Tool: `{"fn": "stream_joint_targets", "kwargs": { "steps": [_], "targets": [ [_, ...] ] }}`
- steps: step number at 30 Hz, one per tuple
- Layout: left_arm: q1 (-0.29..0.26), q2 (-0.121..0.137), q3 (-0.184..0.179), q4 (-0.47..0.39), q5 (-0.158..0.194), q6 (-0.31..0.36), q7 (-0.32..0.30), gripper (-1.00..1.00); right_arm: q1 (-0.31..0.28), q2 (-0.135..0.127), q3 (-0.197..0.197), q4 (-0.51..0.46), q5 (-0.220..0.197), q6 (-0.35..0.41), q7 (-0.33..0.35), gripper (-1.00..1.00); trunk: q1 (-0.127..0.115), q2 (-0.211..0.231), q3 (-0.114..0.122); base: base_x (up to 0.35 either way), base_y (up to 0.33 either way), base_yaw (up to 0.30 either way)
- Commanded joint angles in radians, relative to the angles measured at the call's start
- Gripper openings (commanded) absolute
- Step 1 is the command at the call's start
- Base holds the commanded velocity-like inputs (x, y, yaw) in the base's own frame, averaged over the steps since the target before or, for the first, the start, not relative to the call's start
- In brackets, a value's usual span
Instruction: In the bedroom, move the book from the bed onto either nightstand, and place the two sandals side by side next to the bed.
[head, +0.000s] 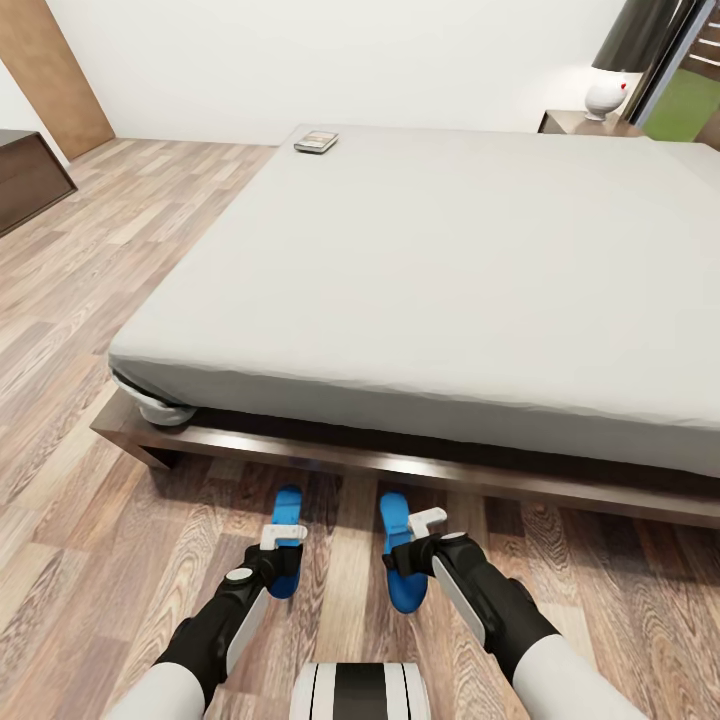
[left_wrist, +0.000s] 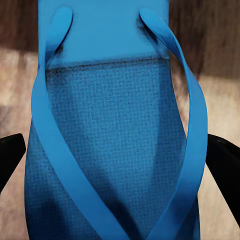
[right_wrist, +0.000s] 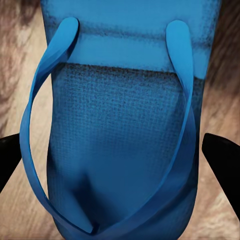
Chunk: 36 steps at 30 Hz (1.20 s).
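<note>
Wood-plank floor (head: 90, 300), white bed (head: 450, 260). Book (head: 316, 141) on bed's far left corner. Two blue sandals (head: 288, 540) (head: 400, 560) side by side near bed; left gripper (head: 283, 560) and right gripper (head: 408, 560) spread wide around them.

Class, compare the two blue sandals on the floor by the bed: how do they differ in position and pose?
The left sandal lies under the left gripper; the right sandal lies under the right gripper. The left one reaches slightly closer to the bed than the right one. Both are blue flip-flops, strap side up, lying roughly parallel with a strip of wood floor between them.
</note>
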Motion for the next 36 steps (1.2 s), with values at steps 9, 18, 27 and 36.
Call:
{"fn": "stream_joint_targets", "kwargs": {
  "steps": [9, 18, 27, 36],
  "targets": [
    [0.000, 0.001, -0.004, -0.002, 0.005, 0.005, 0.005, -1.00, 0.000, 0.000, -0.001, -0.002, 0.000, 0.012, 0.001, -1.00, 0.001, -0.001, -0.008, 0.000, 0.000, 0.000],
    [0.000, 0.001, -0.004, -0.004, 0.005, 0.005, 0.004, -1.00, 0.000, -0.001, -0.002, -0.002, 0.000, 0.028, 0.001, -1.00, 0.002, -0.001, -0.020, 0.000, 0.000, 0.000],
    [0.000, 0.002, -0.004, -0.005, 0.005, 0.005, 0.005, -1.00, 0.000, -0.004, -0.003, -0.002, -0.004, 0.047, 0.001, -1.00, 0.002, -0.001, -0.020, 0.000, 0.000, 0.000],
    [0.000, 0.002, -0.004, -0.005, 0.006, 0.005, 0.005, -1.00, 0.000, -0.003, 0.001, -0.002, -0.004, 0.046, 0.001, -1.00, 0.002, -0.001, -0.020, 0.000, 0.000, -0.083]
  ]
}}
